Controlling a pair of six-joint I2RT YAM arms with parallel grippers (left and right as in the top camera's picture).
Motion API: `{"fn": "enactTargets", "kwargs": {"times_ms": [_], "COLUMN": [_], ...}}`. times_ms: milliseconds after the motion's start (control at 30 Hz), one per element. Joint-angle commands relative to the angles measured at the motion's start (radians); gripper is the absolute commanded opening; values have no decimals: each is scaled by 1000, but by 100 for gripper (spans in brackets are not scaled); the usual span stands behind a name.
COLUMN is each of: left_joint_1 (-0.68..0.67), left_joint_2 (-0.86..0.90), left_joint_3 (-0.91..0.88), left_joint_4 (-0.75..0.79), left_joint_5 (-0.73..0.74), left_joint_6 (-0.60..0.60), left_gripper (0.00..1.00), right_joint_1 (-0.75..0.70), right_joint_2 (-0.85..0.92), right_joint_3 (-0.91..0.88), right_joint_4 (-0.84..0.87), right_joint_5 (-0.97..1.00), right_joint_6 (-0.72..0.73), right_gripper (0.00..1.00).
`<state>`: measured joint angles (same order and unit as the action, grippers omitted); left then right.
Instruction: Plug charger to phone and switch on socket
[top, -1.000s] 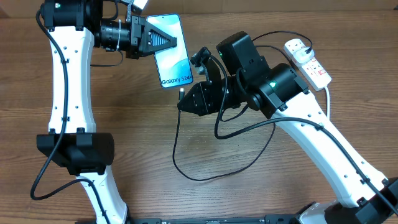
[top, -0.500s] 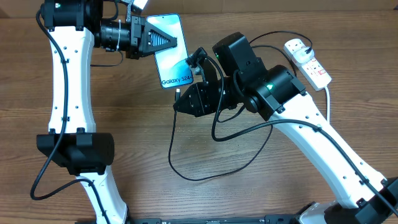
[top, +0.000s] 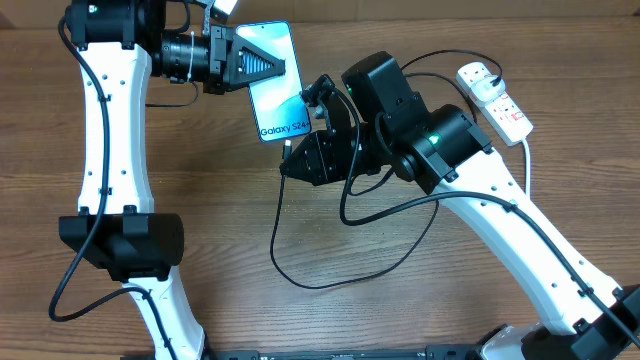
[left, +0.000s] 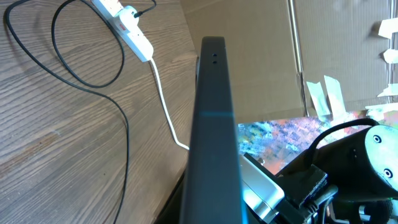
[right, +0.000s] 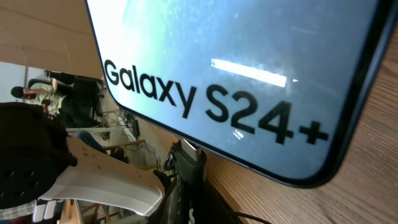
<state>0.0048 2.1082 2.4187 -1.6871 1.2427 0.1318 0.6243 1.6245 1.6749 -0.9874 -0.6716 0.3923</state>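
1. My left claw (top: 278, 68) is clamped shut on the phone (top: 282, 100), near the surface's (top: 220, 200) far edge.
2. My right claw (top: 290, 165) pinches the charger (top: 277, 230) tip just beside the phone's bottom edge.
3. The socket (top: 495, 100) lies by the far right corner.

Looped charger (top: 320, 288) across table (top: 220, 200) centre.

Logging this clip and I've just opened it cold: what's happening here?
The left tool grips the Galaxy S24+ phone by its top end, screen facing up. The right tool pinches the charger near its connector, whose tip sits right at the phone's bottom edge; whether it is seated cannot be told. The power strip lies at the far right, no tool near it.
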Motion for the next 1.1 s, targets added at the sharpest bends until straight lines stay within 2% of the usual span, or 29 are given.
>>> {"fn": "enactTargets", "kwargs": {"times_ms": [0,367,833,900,1000,1067], "left_joint_1": [-14,-26,-26,-26,-24,-21], "left_joint_2": [-9,-9,-9,-9,-9,-9], "left_joint_3": [6,6,6,6,6,6], "left_joint_4": [-3,-3,-3,-3,-2,2], "left_joint_5": [58,53,-26,-72,-243,-389], "left_joint_6": [34,48,71,71,61,3], "left_gripper": [4,4,4,4,4,4], "right_joint_1": [4,3,-36,-50,-59,-59], "right_joint_2": [-25,-25,-25,-25,-25,-25], "right_joint_3": [22,22,22,22,22,22], "right_joint_4": [11,13,-45,-56,-78,-96], "right_joint_5": [8,8,8,9,62,164], "right_joint_6": [4,4,-34,-34,-29,20], "right_gripper": [4,4,4,4,4,13]}}
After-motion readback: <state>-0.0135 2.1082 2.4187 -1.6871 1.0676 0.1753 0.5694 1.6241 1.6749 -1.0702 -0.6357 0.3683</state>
